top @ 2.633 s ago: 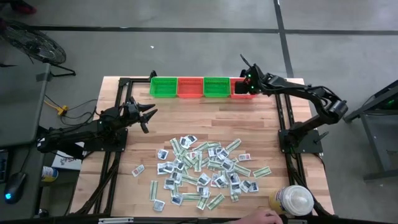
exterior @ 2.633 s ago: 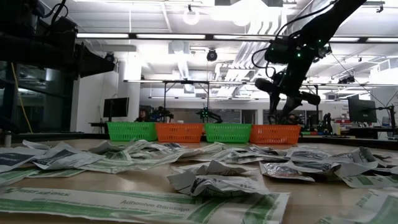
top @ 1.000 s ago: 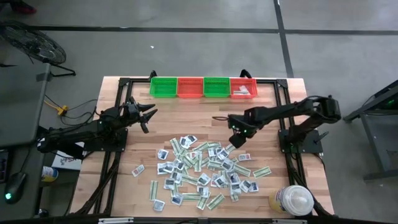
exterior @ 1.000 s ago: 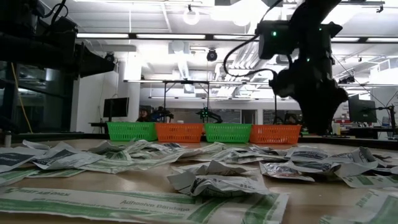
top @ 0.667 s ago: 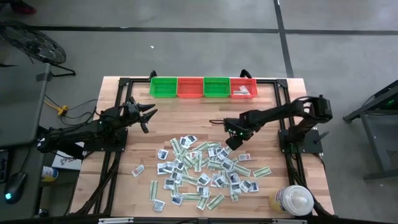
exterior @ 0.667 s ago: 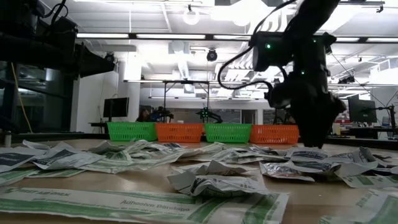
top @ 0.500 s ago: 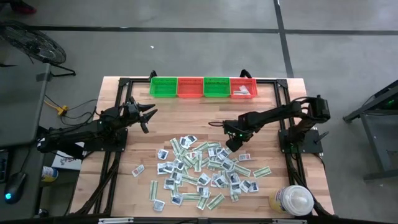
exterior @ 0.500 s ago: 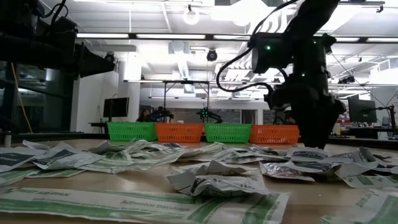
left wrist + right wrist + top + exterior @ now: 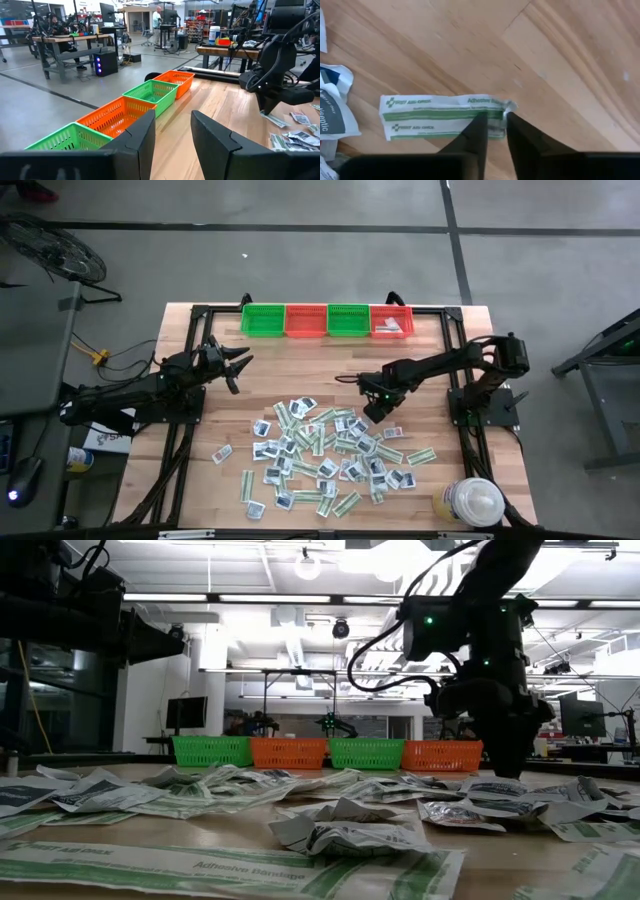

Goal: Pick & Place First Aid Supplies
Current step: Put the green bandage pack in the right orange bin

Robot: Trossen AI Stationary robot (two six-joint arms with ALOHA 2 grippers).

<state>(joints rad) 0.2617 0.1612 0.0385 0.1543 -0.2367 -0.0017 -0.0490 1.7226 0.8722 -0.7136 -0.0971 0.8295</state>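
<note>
The first aid supplies (image 9: 320, 455) lie in a loose heap on the wooden table, white squares mixed with pale-green strips; the low view shows the supplies (image 9: 340, 825) close up. My right gripper (image 9: 371, 414) is down at the heap's far right edge, fingers nearly together over one pale-green strip packet (image 9: 440, 117). In the low view the right gripper (image 9: 500, 770) reaches down to the table. My left gripper (image 9: 238, 365) waits open above the table's left part, touching nothing; in its own view the left gripper (image 9: 172, 135) looks along the baskets. My right gripper pinches the pale-green strip packet at one end (image 9: 495, 104) between its two fingers (image 9: 479, 125). It comes from above, pointing down, with the fingers across the strip's width. That end looks slightly crumpled, and the rest of the strip lies flat on the table.
Four baskets stand in a row at the far edge: green (image 9: 262, 320), orange (image 9: 306, 320), green (image 9: 348, 320) and orange (image 9: 391, 318) with white packets inside. A big white round container (image 9: 473, 502) sits at the near right corner. Bare wood lies between baskets and heap.
My right arm has swung from the far right basket back toward the near edge, to the heap. In the last second its gripper has shifted a little toward the table's left and sunk down onto the far right edge of the heap. The left arm has kept still.
</note>
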